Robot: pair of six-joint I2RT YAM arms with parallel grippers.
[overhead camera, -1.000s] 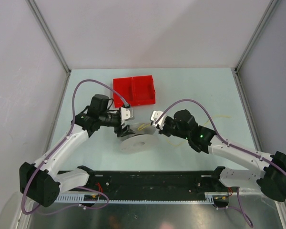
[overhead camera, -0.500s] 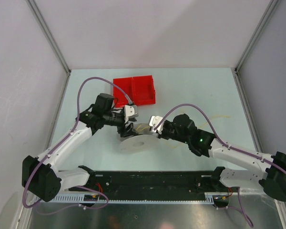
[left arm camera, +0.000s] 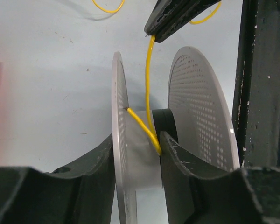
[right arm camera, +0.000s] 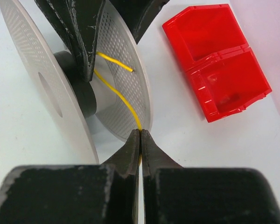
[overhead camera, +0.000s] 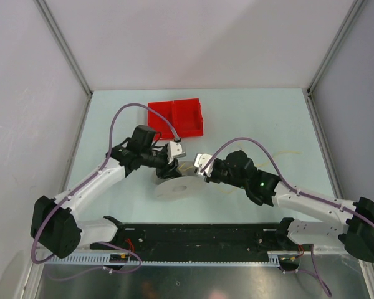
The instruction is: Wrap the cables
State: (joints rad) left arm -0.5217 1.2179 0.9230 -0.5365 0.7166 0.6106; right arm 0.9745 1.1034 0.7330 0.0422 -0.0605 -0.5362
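Observation:
A grey spool with two perforated flanges lies tilted at the table's middle. My left gripper is closing on one flange: one finger is outside it, the other is between the flanges by the black hub. The thin yellow cable runs from that flange, past the inner finger's tip, up to my right gripper. My right gripper is shut on the cable just beside the spool's rim. Its loose tail lies faintly on the table to the right.
A red two-compartment bin stands behind the spool, also in the right wrist view. A black rail runs along the near edge. Grey walls close in the table on three sides.
My left arm has swung right, carrying its gripper further over the spool. My right gripper has moved slightly left and closer to the spool, still shut on the cable.

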